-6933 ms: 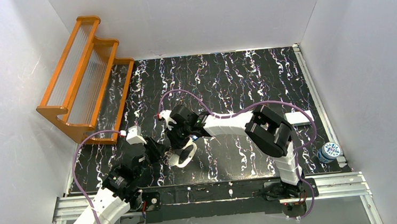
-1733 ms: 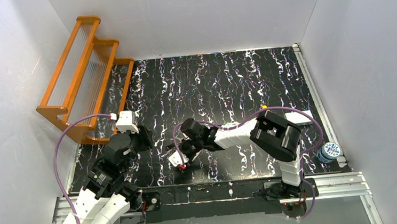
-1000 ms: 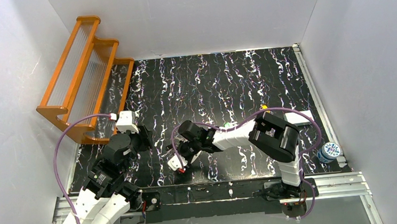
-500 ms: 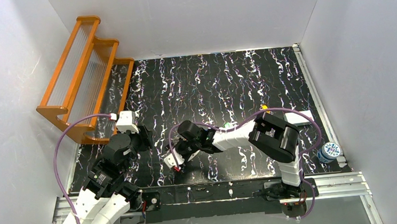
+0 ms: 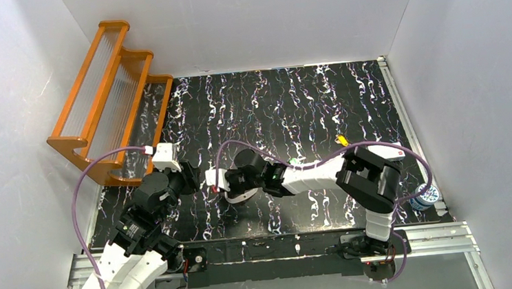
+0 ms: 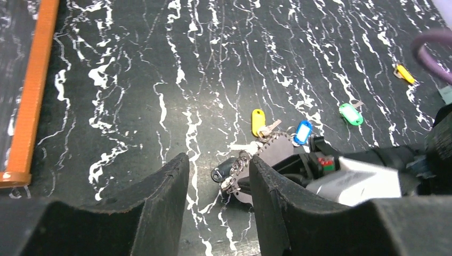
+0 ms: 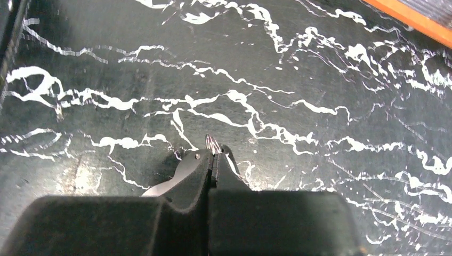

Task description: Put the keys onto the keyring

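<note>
– Well, right wrist view first: what are the fingers doing?
– The right gripper [image 7: 213, 154] has its two dark fingers pressed flat together. A thin ribbed sliver of metal [image 7: 212, 142] pokes out at the tips, above the black marbled table [image 7: 320, 80]. A pale grey curve shows under one finger; from this view I cannot tell what it belongs to.
– And the left wrist view?
– The left gripper [image 6: 218, 162] stands partly open, with a black barrel and part of a chain in view between its pads. The keyring [image 6: 272, 152], a grey fob on a short chain [image 6: 240, 164], lies just past the tip of the pad on the right of that view. The right gripper's tips pinch it at its near end, by the chain.
– The keys?
– A yellow key [image 6: 258, 118] and a blue key [image 6: 303, 131] sit right at the fob's far rim, touching or nearly so. I cannot tell whether they are threaded on. A green key [image 6: 350, 113] lies apart, farther out, and a second yellow key [image 6: 405, 73] is well beyond that.
– Top view?
– Both grippers are close together near the front left of the table. The grey oval shows under the right wrist, and that arm hides the yellow and blue keys by the fob. The orange rack [image 5: 85, 154] stands at the far left.
</note>
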{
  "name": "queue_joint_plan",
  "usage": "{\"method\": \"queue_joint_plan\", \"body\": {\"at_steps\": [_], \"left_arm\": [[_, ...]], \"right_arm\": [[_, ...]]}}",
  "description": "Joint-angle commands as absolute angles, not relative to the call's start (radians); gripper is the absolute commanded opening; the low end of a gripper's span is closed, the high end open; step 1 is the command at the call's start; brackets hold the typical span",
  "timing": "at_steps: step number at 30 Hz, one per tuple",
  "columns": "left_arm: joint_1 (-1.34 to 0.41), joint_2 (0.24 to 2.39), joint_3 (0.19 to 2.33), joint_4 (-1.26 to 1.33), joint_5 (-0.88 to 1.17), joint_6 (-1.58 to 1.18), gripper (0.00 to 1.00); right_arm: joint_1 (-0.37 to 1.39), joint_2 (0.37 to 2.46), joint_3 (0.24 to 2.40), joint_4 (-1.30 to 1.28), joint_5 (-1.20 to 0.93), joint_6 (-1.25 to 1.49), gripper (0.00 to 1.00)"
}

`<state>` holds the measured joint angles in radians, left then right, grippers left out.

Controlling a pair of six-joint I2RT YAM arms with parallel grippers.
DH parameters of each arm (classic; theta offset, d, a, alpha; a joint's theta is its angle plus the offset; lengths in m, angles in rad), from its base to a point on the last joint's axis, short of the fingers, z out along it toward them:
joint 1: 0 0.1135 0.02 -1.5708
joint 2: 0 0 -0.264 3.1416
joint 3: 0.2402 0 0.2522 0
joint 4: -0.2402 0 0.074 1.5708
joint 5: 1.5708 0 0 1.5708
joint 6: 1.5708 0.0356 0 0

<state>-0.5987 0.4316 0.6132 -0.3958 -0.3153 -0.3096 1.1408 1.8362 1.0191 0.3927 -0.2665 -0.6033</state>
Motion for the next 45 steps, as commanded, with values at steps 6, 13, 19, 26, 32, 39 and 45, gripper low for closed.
{"method": "queue_joint_plan", "body": {"at_steps": [6,13,19,26,32,39,45], "left_arm": [[-0.603,0.380,0.577,-0.281,-0.151,-0.179,0.43],[-0.603,0.363,0.548,-0.196,0.202,0.105,0.44],[-0.603,0.451,0.528,-0.173,0.540,0.400,0.37],[-0.603,0.558,0.517,-0.107,0.622,0.472,0.32],[-0.603,0.571,0.500,-0.088,0.617,0.496,0.27],[-0.603,0.559,0.474,-0.053,0.513,0.404,0.32],[-0.603,0.552,0.458,-0.032,0.469,0.394,0.34]], "right_arm": [[1.039,1.614,1.011,0.423,-0.297,-0.216,0.01],[0.948,1.507,0.972,0.363,-0.457,-0.127,0.01],[0.941,1.439,0.931,0.333,-0.514,-0.187,0.01],[0.941,1.403,0.880,0.345,-0.577,-0.241,0.01],[0.941,1.386,0.859,0.358,-0.575,-0.247,0.01],[0.941,1.388,0.857,0.369,-0.604,-0.253,0.01],[0.942,1.391,0.865,0.361,-0.632,-0.265,0.01]]}}
